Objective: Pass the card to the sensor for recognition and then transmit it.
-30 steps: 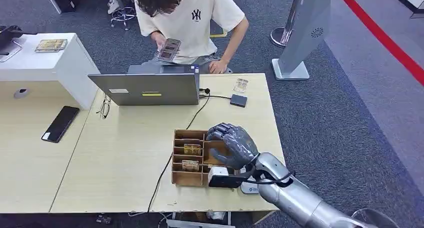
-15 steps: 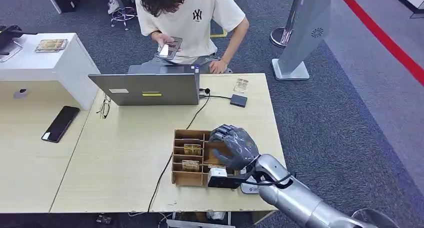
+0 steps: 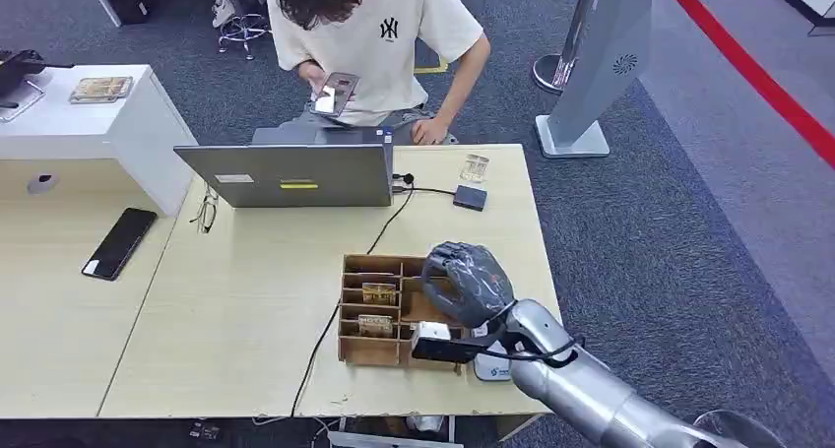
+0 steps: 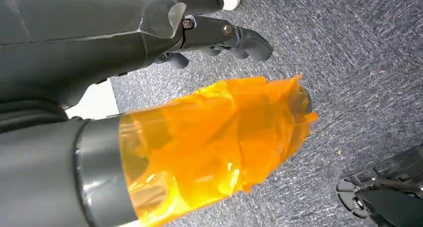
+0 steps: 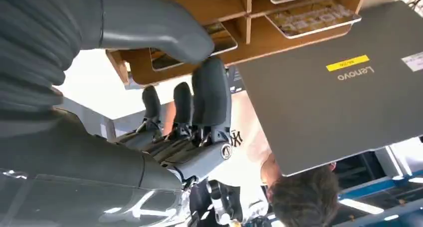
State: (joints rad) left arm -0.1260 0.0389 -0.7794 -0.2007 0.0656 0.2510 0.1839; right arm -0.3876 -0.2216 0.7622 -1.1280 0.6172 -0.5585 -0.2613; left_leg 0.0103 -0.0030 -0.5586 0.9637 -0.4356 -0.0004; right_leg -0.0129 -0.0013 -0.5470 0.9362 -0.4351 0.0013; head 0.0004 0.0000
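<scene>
A wooden card box (image 3: 356,352) stands near the table's front edge, with cards (image 3: 378,292) lying in its slots. My right hand (image 3: 468,283) is tipped over the box's right compartments, fingers pointing down into them. In the right wrist view the thumb (image 5: 149,27) lies over a card (image 5: 222,39) in a compartment, and the dark fingers (image 5: 211,95) sit just past that card's edge, the index fingertip meeting the thumb; nothing is lifted. A small dark sensor pad (image 3: 470,197) on a cable lies at the far right of the table. My left hand (image 4: 219,35) hangs over the carpet, holding nothing.
A grey laptop (image 3: 295,175) stands behind the box, its cable running past the box's left side. A person (image 3: 379,34) sits beyond the table, looking at a phone. A black phone (image 3: 118,242) and glasses (image 3: 205,212) lie to the left. The table's right edge is beside my hand.
My right hand has curled its fingers in to meet the thumb over the box's right compartments. The person has shifted the phone slightly in their hand.
</scene>
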